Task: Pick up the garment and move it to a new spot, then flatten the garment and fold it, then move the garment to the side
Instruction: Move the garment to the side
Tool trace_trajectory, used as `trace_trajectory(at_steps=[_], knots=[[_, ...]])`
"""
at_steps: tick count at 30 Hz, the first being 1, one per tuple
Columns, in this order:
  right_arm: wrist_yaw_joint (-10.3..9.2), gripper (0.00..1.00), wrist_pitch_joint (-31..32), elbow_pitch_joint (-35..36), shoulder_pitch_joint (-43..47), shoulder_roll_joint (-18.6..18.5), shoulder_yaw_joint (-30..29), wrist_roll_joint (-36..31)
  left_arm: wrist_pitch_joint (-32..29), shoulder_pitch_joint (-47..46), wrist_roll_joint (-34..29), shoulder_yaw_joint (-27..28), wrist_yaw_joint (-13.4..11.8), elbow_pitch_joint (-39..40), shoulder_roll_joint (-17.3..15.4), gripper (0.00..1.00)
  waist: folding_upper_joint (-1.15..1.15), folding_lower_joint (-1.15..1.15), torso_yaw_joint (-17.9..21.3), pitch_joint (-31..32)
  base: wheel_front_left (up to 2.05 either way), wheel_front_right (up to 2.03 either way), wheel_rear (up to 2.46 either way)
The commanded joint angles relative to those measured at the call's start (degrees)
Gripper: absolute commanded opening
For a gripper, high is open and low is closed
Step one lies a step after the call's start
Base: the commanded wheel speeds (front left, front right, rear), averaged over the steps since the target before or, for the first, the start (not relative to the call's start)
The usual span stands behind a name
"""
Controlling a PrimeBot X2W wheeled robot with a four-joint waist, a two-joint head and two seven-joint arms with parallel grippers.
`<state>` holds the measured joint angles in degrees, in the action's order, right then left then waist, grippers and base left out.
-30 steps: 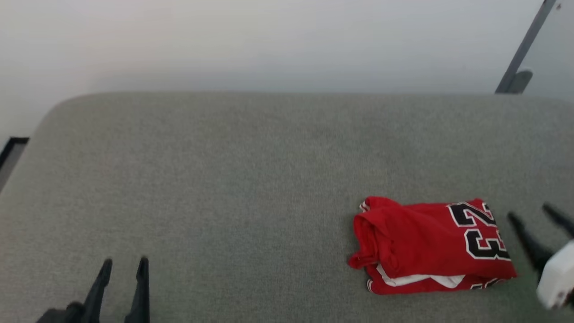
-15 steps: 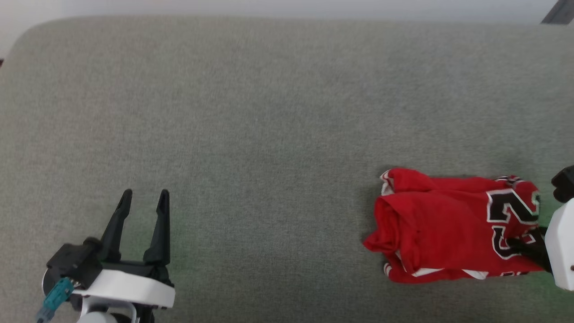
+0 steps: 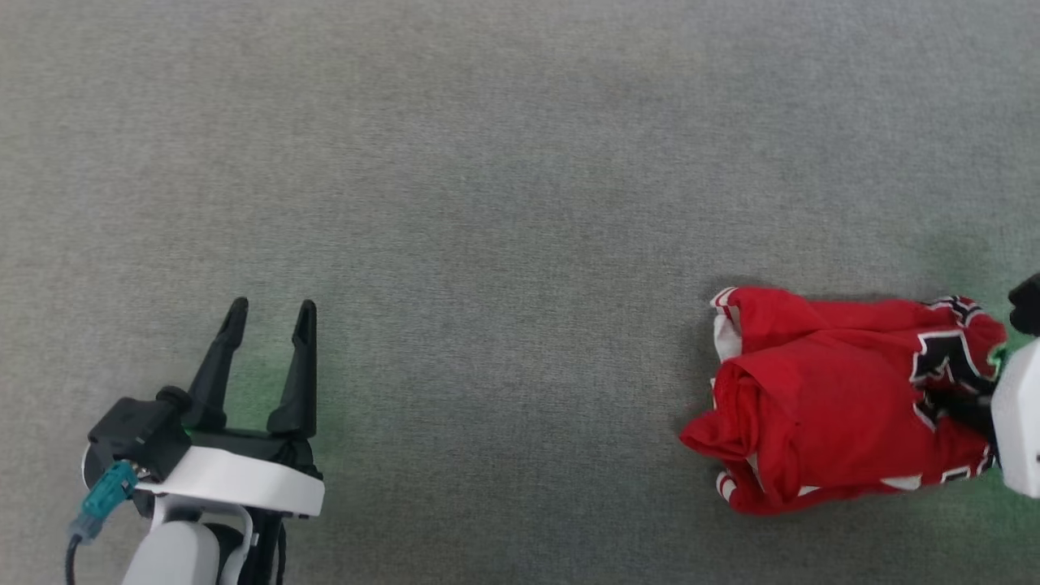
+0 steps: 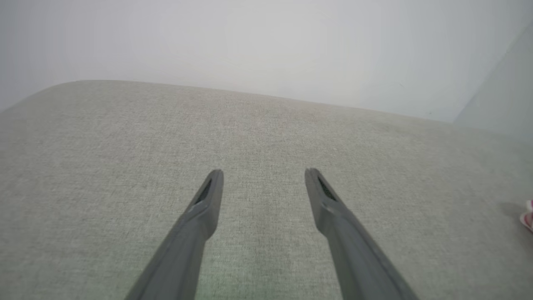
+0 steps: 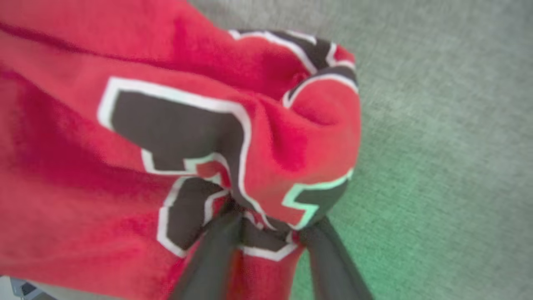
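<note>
The garment, a red jersey with black white-outlined numerals, lies folded and bunched on the grey cushion at the right. My right gripper enters from the right edge and is starting to close on the garment's right end. In the right wrist view its two dark fingers stand apart around a gathered fold of the garment by the numerals, and the cloth puckers around them. My left gripper stands open over bare cushion at the lower left, far from the garment. The left wrist view shows the left gripper spread with nothing between, and a striped trim sliver at the right edge.
The grey fabric cushion spreads wide around both arms. In the left wrist view its rounded far edge meets a pale wall.
The head camera has tilted down, so the wall left the picture. My right gripper reached the garment's right end and is starting to close on it, and the cloth there has bunched up.
</note>
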<state>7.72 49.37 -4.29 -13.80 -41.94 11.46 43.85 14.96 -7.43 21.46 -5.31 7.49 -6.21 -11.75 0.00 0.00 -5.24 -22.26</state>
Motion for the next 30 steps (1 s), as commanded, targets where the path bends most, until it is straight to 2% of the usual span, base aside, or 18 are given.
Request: trace_trajectory(at_steps=[1, 5, 7, 11, 18, 22, 30], knots=[[-0.41, 0.00, -1.5, -2.9, 0.6, 3.1, 2.1, -1.1, 0.3, -1.2, 0.2, 0.0, 0.0, 0.0, -0.6, 1.00, 0.00, 0.00, 1.0, -0.7, 0.00, 0.00, 0.00], [-0.51, 0.00, -5.6, -3.5, -0.5, 3.8, -0.9, -1.7, 0.3, -1.9, -0.1, -0.3, 0.0, 0.1, -1.4, 1.00, 0.00, 0.00, 2.9, -1.2, 0.00, 0.00, 0.00], [-0.69, 0.00, -8.9, -3.6, -0.3, 3.1, -5.2, -1.3, 0.3, -2.5, 0.9, -0.5, 0.0, 0.8, -1.6, 1.00, 0.00, 0.00, 4.5, -1.6, 0.00, 0.00, 0.00], [-0.43, 0.00, -11.5, -2.4, 1.0, 2.7, -9.3, -1.4, 0.3, -3.8, 0.6, -1.6, 0.0, 1.9, -2.8, 1.00, 0.00, 0.00, 6.5, -2.6, 0.00, 0.00, 0.00], [-0.37, 0.00, -16.9, -2.1, -0.9, 2.4, -19.8, -2.0, 0.3, -11.0, -0.5, -5.8, 0.0, 5.0, -8.1, 1.00, 0.00, 0.00, 12.6, -8.6, 0.00, 0.00, 0.00], [-0.37, 0.00, -19.4, -5.1, -4.5, 2.1, -23.2, -4.5, 0.3, -17.8, -1.2, -9.4, 0.0, 5.9, -11.8, 1.00, 0.00, 0.00, 15.2, -13.1, 0.00, 0.00, 0.00], [-0.36, 0.00, -27.4, -17.7, -15.3, 1.6, -28.7, -10.1, 0.3, -30.8, -1.1, -15.0, 0.0, 6.3, -16.6, 1.00, 0.00, 0.00, 17.6, -19.2, 0.00, 0.00, 0.00]])
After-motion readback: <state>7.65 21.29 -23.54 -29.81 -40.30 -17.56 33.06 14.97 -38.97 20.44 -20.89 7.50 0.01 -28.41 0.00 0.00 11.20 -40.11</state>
